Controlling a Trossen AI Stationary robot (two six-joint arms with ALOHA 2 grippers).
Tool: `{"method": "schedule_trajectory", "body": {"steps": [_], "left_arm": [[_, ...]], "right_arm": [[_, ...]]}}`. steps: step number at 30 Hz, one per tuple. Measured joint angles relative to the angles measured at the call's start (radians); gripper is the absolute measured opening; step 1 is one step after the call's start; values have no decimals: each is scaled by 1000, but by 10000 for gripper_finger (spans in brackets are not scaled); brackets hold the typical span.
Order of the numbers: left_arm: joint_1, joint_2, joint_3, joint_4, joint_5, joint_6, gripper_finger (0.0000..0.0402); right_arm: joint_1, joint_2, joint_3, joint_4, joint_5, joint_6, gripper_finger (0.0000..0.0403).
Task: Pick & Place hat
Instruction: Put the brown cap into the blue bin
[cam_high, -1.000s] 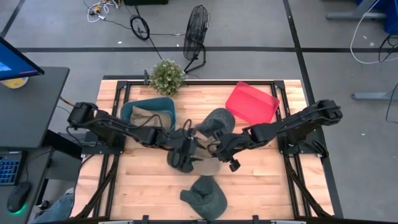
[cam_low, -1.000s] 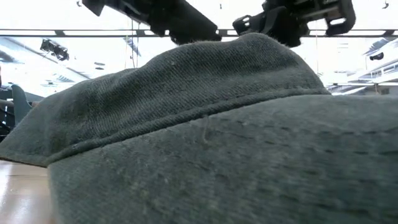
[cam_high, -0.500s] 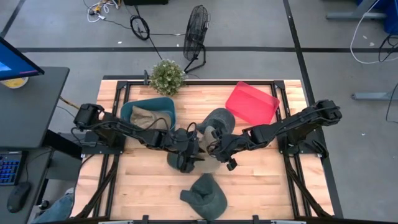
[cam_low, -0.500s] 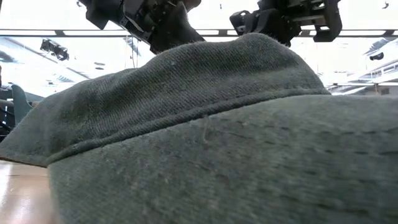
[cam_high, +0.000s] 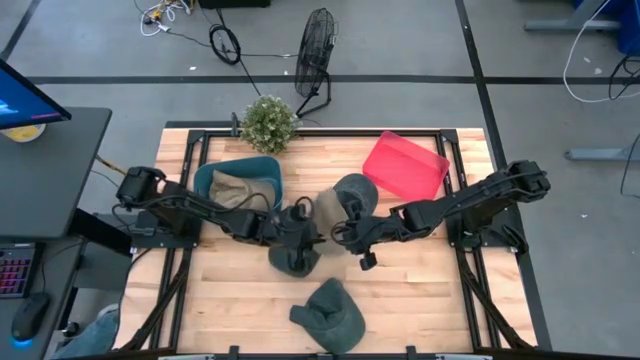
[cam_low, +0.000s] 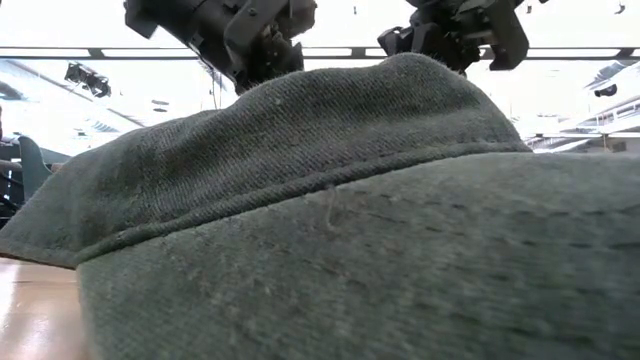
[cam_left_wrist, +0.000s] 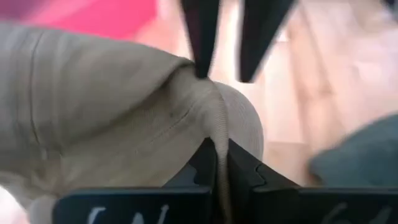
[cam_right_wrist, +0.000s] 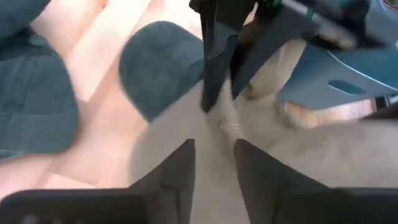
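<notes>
Over the middle of the pale wooden slatted table (cam_high: 230, 300), the left gripper (cam_left_wrist: 216, 163) is clamped on a fold of the soft beige cloth hat (cam_left_wrist: 106, 118), which is lifted between the 2 arms just beside the teal round basket (cam_high: 240, 178) and the red plastic tray (cam_high: 404, 165); the right gripper (cam_right_wrist: 214, 163) faces it from the other side, fingers parted, near the cloth but not gripping it. A dark green cap (cam_high: 293, 259) lies under the left gripper, another dark green cap (cam_high: 330, 313) sits at the table's near edge (it fills the low view), and a grey-green cap (cam_high: 354, 192) rests beside the tray.
</notes>
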Motion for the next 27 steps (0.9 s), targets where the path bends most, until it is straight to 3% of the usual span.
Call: {"method": "schedule_trajectory", "body": {"steps": [6, 10, 15, 18, 22, 27], "left_arm": [[-73, -122, 0, -175, -350, -106, 12], [-127, -233, 1, -366, -547, -305, 14], [-172, -348, 1, -695, -696, -615, 11], [-194, -401, 1, -895, -754, -793, 15], [-205, -442, 1, -1115, -756, -1029, 14], [-190, -442, 0, -1299, -658, -1272, 18]], "right_arm": [[60, 0, 0, -16, 25, 123, 166], [97, 0, 0, -24, 31, 176, 177], [127, 0, 0, -28, 29, 218, 175], [132, 0, 0, -39, 30, 219, 170], [133, 0, 0, -47, 30, 219, 167], [133, 0, 0, -53, 30, 218, 167]]}}
